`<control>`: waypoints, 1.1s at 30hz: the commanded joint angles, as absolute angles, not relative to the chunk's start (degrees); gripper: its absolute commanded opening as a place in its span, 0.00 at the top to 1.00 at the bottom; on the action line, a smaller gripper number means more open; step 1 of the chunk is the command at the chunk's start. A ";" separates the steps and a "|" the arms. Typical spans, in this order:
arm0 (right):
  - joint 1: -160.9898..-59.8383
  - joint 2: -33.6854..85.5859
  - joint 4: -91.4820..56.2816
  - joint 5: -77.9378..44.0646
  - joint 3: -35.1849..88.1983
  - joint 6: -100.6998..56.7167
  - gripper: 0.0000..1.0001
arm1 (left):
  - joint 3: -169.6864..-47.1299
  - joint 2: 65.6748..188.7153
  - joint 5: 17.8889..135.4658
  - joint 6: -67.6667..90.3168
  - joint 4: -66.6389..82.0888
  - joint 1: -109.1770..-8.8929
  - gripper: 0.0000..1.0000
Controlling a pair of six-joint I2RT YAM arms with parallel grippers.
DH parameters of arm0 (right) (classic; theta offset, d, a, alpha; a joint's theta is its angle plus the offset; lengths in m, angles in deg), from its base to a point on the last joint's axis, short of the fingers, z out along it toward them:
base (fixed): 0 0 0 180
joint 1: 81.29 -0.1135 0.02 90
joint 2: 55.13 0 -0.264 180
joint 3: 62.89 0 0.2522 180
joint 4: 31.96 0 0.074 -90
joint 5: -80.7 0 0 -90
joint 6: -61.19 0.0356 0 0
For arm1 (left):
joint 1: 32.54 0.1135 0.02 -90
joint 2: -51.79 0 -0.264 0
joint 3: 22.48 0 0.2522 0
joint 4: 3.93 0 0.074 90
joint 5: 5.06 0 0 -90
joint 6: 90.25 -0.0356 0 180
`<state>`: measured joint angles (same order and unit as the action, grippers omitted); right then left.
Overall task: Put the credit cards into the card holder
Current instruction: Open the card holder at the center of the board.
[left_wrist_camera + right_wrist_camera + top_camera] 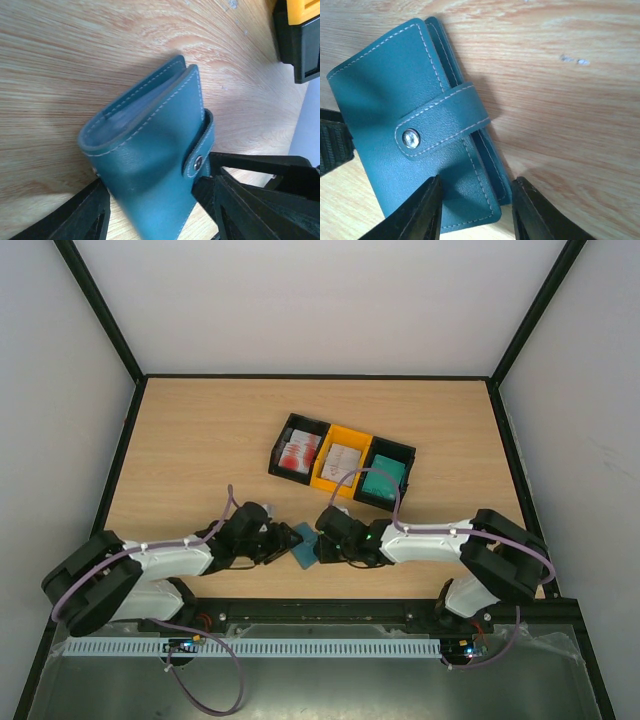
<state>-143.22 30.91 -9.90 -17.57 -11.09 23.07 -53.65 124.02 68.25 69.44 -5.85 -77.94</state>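
From above, the card holder (pixel 304 546) lies at 6 o'clock on the table (pixel 200 440), close to the near edge. My left gripper (pixel 288 543) is at its 9 o'clock and my right gripper (pixel 322 545) at its 3 o'clock. The credit cards (pixel 298 453) sit in 3 bins (pixel 352 432) toward 1 o'clock, well apart from it.

In my left wrist view, my fingers (pixel 90 215) straddle the holder's lower end at a middling width. I cannot tell whether they pinch it. The clasp strap (pixel 202 145) wraps the edge at 4 o'clock.

In my right wrist view, the jaws stand half apart on either side of the holder's 6 o'clock corner, and again I cannot tell if they grip. The snap (pixel 410 139) looks fastened.

I judge the step is opening the clasp. 1 gripper should pin the body flat. The other should hook the strap's rounded end beside the snap and peel it off slowly, so the holder does not skid.
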 commanded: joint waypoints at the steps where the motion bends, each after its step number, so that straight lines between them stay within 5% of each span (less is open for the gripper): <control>1: -141.25 32.31 -14.07 -21.81 -13.76 24.55 0.65 | -51.82 126.40 66.93 69.61 -10.38 -78.37 0.42; 15: -134.86 33.06 -25.45 -33.33 -21.37 27.70 0.71 | -50.50 135.28 62.71 72.18 -33.46 -78.39 0.62; 21: -134.81 30.88 -18.52 -26.49 -18.61 25.00 0.70 | -50.70 132.24 63.95 68.85 -30.16 -78.31 0.80; 33: -134.83 27.51 -12.95 -24.04 -12.32 20.77 0.59 | -53.36 127.07 65.38 62.26 -19.59 -78.28 0.91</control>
<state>-134.83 29.93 -17.46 -25.76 -14.54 23.05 -51.42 128.34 65.37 65.46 -21.66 -78.01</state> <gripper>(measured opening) 0.387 0.128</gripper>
